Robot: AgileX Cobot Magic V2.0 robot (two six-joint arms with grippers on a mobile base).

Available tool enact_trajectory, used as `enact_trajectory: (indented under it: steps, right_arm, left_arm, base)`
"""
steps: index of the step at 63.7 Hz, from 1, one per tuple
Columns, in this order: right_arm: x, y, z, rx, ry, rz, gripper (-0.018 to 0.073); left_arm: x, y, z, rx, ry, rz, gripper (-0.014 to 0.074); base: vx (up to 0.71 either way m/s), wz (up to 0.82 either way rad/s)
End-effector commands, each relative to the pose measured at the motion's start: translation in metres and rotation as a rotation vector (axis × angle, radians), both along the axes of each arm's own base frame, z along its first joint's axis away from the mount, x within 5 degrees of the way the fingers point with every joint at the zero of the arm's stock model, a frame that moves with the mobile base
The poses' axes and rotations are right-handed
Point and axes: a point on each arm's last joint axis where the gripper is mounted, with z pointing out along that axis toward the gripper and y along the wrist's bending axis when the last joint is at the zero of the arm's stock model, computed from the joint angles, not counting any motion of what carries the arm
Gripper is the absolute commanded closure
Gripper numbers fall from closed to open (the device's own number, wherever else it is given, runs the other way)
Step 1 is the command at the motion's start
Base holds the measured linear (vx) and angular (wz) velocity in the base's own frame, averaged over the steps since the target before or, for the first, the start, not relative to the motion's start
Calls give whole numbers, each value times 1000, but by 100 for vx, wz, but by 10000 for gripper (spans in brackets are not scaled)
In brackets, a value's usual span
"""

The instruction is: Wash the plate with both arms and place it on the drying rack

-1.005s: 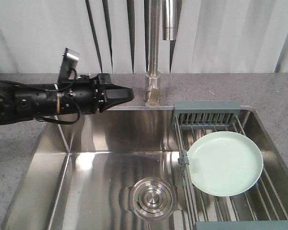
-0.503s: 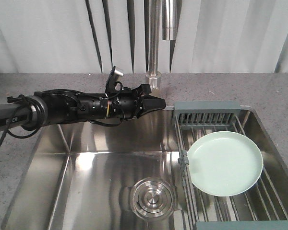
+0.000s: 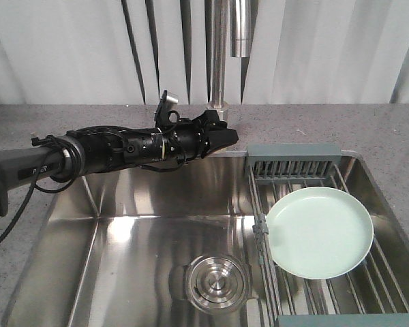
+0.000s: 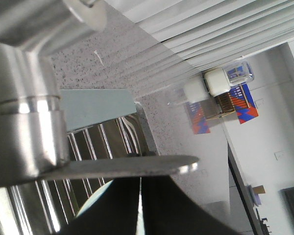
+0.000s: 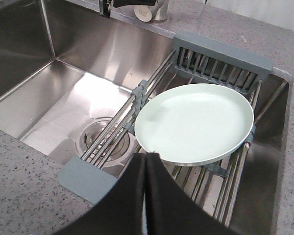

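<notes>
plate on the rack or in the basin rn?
On the rack. The plate lies flat across the drying rack wires at the sink's side, above the basin floor; neither gripper touches it.

A kitchen mock-up, probably in a lab: steel sink (image 3: 143, 225), faucet (image 3: 218, 61), speckled counter (image 3: 41, 122), curtain backdrop (image 3: 68, 48).

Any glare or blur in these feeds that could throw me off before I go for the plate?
Front view: bright glare patches on the sink floor and back wall; the plate is matte, evenly lit and sharp. Left wrist view: the faucet base fills the left side of the frame, soft with bright highlights; the drying rack behind reads clearly. Right wrist view: sharp; the shut right gripper is dark and featureless against the plate's near rim.
</notes>
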Motion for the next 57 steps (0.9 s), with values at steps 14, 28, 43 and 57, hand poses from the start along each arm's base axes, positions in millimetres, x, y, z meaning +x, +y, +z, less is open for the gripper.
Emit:
enact_trajectory:
  steps: [14, 28, 43, 57]
  right_arm:
    - [3, 0, 13, 31, -67, -17, 567]
    - [3, 0, 13, 31, -67, -17, 567]
    - [3, 0, 13, 31, -67, -17, 567]
    - [3, 0, 13, 31, -67, -17, 567]
  left_arm:
    - [11, 2, 67, -98, -122, 84, 602]
    - [8, -1, 74, -122, -155, 22, 602]
    - [-16, -8, 76, -77, -241, -243, 602]
    - [-50, -4, 111, 26, -381, -471, 602]
  base:
    - [0, 0]
    - [0, 0]
    - [0, 0]
    - [0, 0]
